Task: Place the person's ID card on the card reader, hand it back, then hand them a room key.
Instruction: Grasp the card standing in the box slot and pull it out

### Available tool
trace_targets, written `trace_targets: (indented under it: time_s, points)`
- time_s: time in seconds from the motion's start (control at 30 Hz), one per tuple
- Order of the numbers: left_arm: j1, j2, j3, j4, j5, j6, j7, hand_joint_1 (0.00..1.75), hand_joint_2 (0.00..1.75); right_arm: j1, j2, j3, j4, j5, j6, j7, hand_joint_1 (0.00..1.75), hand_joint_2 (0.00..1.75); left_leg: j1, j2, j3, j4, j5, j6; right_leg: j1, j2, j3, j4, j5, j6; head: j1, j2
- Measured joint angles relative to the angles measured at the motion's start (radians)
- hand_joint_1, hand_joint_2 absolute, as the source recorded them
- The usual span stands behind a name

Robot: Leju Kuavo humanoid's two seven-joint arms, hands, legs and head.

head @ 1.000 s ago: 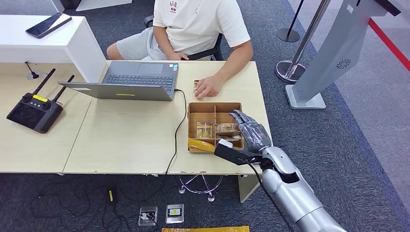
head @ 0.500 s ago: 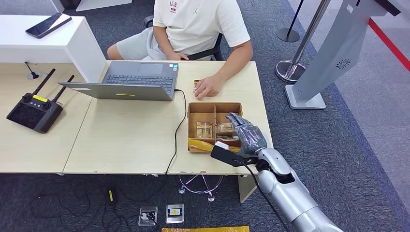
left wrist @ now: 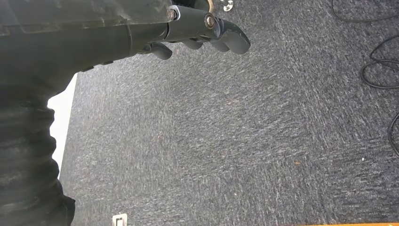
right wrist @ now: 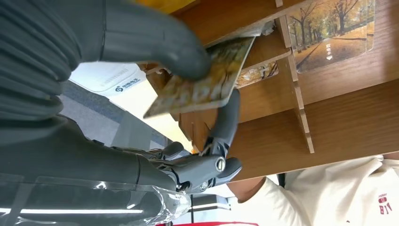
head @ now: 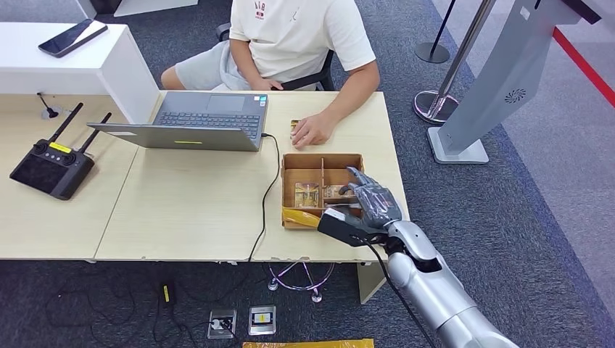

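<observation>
A wooden compartment box (head: 321, 159) sits on the desk's right end with picture-printed room key cards (head: 306, 194) inside. My right hand (head: 370, 199) reaches into its near right compartment. In the right wrist view the thumb (right wrist: 155, 44) and a finger (right wrist: 227, 120) pinch one key card (right wrist: 207, 82), tilted up above the box floor (right wrist: 329, 117). Another key card (right wrist: 331, 33) lies flat in a neighbouring compartment. The person's hand (head: 310, 132) rests on a small card (head: 294, 125) just beyond the box. My left hand (left wrist: 207, 33) hangs over the carpet, holding nothing.
An open laptop (head: 196, 119) stands left of the box, its cable (head: 270, 196) running off the desk's front edge. A black remote controller (head: 51, 168) lies at far left. A strip of yellow tape runs along the box's near wall. A seated person (head: 290, 36) faces me.
My right hand has drawn slightly nearer and lower inside the box, and its fingers have closed in on a key card. The person's hand has stayed put.
</observation>
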Motion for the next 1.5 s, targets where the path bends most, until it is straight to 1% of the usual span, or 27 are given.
trace_targets:
  time_s: [0.23, 0.33, 0.47, 0.67, 0.8, 0.93, 1.13, 1.23, 1.37, 1.5]
  points:
    - [0.0, 0.0, -0.001, 0.0, 0.0, 0.0, 0.0, 0.0, 1.75, -0.008, 0.0, 0.0, 0.017, -0.001, -0.003, 0.0, 1.53, 1.75, 0.0, 0.0, 0.0, 0.0, 0.0, 0.0, 0.0, 0.0, 0.0, 0.0, 0.0, 0.0, 0.0, 0.0]
    - [0.0, 0.0, -0.001, 0.0, -0.001, 0.0, 0.0, 0.0, 1.75, -0.01, 0.0, 0.0, 0.023, -0.002, -0.004, 0.0, 1.58, 1.75, 0.0, 0.0, 0.0, 0.0, 0.0, 0.0, 0.0, 0.0, 0.0, 0.0, 0.0, 0.0, 0.0, 0.0]
    - [-0.001, 0.0, -0.002, 0.0, -0.001, 0.0, 0.0, 0.0, 1.75, -0.013, 0.0, 0.0, 0.031, -0.003, -0.013, 0.0, 1.73, 1.75, 0.0, 0.0, 0.0, 0.0, 0.0, 0.0, 0.0, 0.0, 0.0, 0.0, 0.0, 0.0, 0.0, 0.0]
    - [-0.002, 0.0, -0.003, 0.0, -0.002, 0.003, 0.0, 0.0, 1.75, -0.022, 0.0, -0.005, 0.034, -0.009, -0.08, -0.008, 1.75, 1.75, 0.0, 0.0, 0.0, 0.0, 0.0, 0.0, 0.0, 0.0, 0.0, 0.0, 0.0, 0.0, 0.0, 0.0]
    - [0.0, 0.0, -0.004, 0.0, -0.001, 0.005, -0.005, 0.0, 1.75, -0.041, 0.0, -0.032, 0.017, -0.019, -0.111, -0.023, 1.75, 1.75, 0.0, 0.0, 0.0, 0.0, 0.0, 0.0, 0.0, 0.0, 0.0, 0.0, 0.0, 0.0, 0.0, 0.0]
    - [0.002, -0.001, -0.004, 0.0, -0.002, 0.009, -0.013, 0.0, 1.75, -0.09, -0.005, -0.077, -0.029, -0.029, -0.107, -0.029, 1.75, 1.75, 0.0, 0.001, 0.001, 0.0, 0.0, 0.0, 0.0, 0.002, 0.0, 0.0, 0.0, 0.0, 0.0, 0.0]
    - [0.003, -0.001, -0.005, 0.0, -0.014, 0.011, -0.014, 0.0, 1.75, -0.192, -0.032, -0.162, -0.123, -0.054, -0.062, -0.03, 1.73, 1.75, 0.0, 0.001, 0.001, 0.0, 0.0, 0.0, 0.0, 0.002, 0.0, 0.0, 0.0, 0.0, 0.0, 0.0]
    - [0.003, -0.002, -0.006, 0.0, -0.023, 0.007, -0.014, 0.0, 1.75, -0.244, -0.048, -0.191, -0.147, -0.056, -0.05, -0.038, 1.74, 1.75, 0.0, 0.001, 0.001, 0.0, 0.0, 0.0, 0.0, 0.002, 0.0, 0.0, 0.0, 0.0, 0.0, 0.0]
    - [-0.001, -0.002, -0.01, 0.0, -0.039, 0.0, -0.014, 0.0, 1.75, -0.329, -0.054, -0.2, -0.131, -0.037, -0.053, -0.081, 1.75, 1.75, 0.0, 0.001, 0.0, 0.0, 0.0, 0.0, 0.0, 0.002, 0.0, 0.0, 0.0, 0.0, 0.0, 0.0]
    - [-0.01, -0.002, -0.02, 0.0, -0.05, -0.01, -0.014, 0.0, 1.75, -0.423, -0.039, -0.191, -0.039, -0.012, -0.083, -0.142, 1.75, 1.75, 0.0, 0.001, 0.0, 0.0, 0.001, 0.0, 0.0, 0.002, 0.0, 0.001, 0.0, 0.0, 0.0, 0.0]
